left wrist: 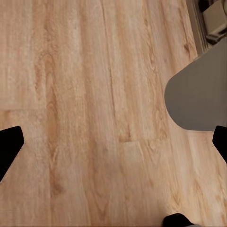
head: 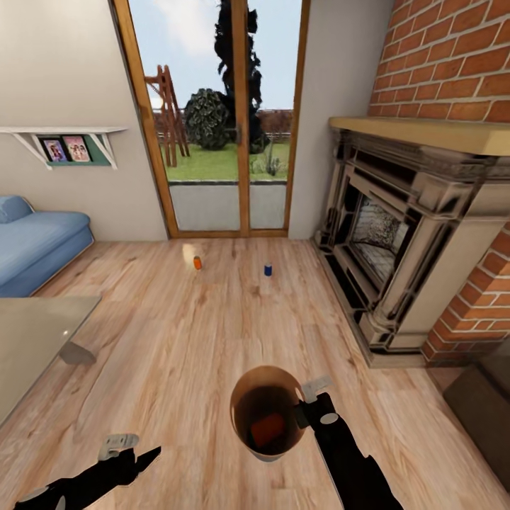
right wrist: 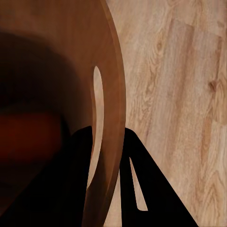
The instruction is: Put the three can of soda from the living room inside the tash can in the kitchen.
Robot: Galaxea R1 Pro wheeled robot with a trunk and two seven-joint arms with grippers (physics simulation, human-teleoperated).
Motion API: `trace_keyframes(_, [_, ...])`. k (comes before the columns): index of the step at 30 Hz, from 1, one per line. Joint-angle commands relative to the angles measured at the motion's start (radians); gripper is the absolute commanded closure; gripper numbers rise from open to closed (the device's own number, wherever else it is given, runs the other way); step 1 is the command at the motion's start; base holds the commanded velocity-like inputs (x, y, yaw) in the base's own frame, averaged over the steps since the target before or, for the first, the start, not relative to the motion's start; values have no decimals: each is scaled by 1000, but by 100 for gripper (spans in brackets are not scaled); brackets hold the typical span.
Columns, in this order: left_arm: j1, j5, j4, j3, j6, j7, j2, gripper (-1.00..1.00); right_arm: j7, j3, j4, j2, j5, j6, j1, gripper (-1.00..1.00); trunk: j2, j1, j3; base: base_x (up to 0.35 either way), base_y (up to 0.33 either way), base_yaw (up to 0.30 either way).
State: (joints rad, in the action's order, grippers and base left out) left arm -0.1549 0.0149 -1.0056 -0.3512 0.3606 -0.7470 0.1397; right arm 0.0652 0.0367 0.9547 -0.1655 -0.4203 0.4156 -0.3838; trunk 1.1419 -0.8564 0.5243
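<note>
Head view: the bin (head: 268,411) hangs in my right gripper (head: 306,404), pinched at its rim, an orange can (head: 268,428) inside (two more cans (head: 197,263) on the floor (head: 177,340) ahead). My left gripper (head: 131,453) gapes empty.

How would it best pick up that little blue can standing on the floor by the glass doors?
The blue can stands upright on the wood floor, clear of the orange can. Probably best: come from the side with the free left tool, fingers spread across its round body about mid-height, since the curved wall gives two opposite faces to squeeze.
</note>
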Motion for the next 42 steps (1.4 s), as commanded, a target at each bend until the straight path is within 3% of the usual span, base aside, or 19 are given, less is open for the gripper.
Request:
trace_keyframes(1, [0, 0, 0, 0, -3, 0, 0, -100, 4, 0, 1, 0, 6, 0, -1, 100, 0, 0, 0, 339, 153, 0])
trace_keyframes(25, [0, -1, 1, -1, -10, 0, 0, -100, 4, -1, 2, 0, 6, 4, -1, 100, 0, 0, 0, 330, 150, 0])
trace_keyframes(42, [0, 0, 1, -3, -12, 2, -2, -100, 5, -12, 30, 0, 7, 41, -1, 100, 0, 0, 0, 28, 12, 0])
